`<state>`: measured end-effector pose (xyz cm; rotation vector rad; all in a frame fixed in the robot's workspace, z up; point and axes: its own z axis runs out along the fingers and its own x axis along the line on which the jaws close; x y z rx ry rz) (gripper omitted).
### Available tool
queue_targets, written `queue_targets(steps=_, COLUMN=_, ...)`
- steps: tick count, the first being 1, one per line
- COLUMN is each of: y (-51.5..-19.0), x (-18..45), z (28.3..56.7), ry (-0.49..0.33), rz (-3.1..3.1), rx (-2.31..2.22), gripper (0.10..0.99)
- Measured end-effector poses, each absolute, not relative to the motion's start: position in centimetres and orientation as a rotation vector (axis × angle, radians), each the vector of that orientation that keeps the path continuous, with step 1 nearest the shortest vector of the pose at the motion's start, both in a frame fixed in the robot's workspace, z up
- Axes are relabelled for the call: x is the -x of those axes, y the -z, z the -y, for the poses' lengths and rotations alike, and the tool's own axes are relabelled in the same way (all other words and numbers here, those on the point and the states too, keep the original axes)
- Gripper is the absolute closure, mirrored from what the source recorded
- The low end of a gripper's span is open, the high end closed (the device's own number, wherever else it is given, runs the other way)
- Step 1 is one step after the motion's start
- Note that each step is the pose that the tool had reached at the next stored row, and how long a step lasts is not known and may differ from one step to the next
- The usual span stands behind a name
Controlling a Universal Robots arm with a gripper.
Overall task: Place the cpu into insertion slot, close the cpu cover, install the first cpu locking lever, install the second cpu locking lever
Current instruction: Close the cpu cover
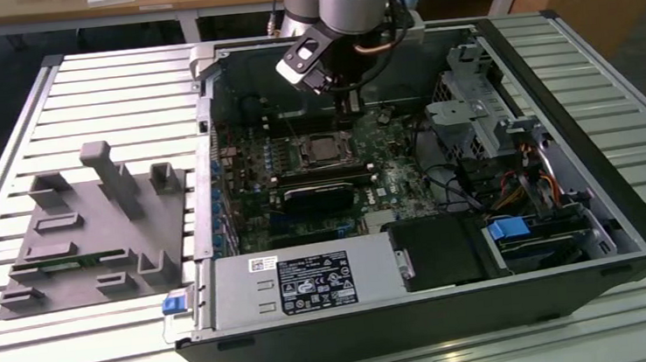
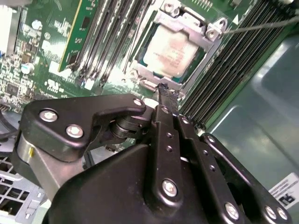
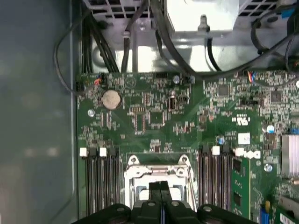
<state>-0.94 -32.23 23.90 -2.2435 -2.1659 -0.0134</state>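
The cpu (image 2: 174,52) lies flat in the insertion slot (image 1: 323,148) on the green motherboard. Its pale metal top shows through the cut-out of the silvery cpu cover (image 2: 180,22), which lies down over it. A thin metal lever rod (image 2: 261,25) runs out from one corner of the socket, over the memory slots. My gripper (image 2: 163,89) is shut, with nothing seen between its fingers, and its tips hover at the socket's edge. In the first wrist view the gripper (image 3: 161,186) is over the cover frame (image 3: 135,177). In the exterior view the gripper (image 1: 348,108) hangs just behind the socket.
Long black memory slots (image 2: 112,42) flank the socket on both sides. Cables (image 3: 140,28) and a metal drive cage (image 1: 492,105) crowd the case's far and right parts. The power supply (image 1: 297,284) sits at the front. A grey fixture block (image 1: 93,227) stands on the slatted table (image 1: 93,87).
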Motion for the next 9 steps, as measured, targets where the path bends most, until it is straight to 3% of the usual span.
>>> queue_targets(steps=9, y=-23.5, x=2.5, z=32.5, ry=0.014, rz=2.166, rx=2.244, gripper=0.980)
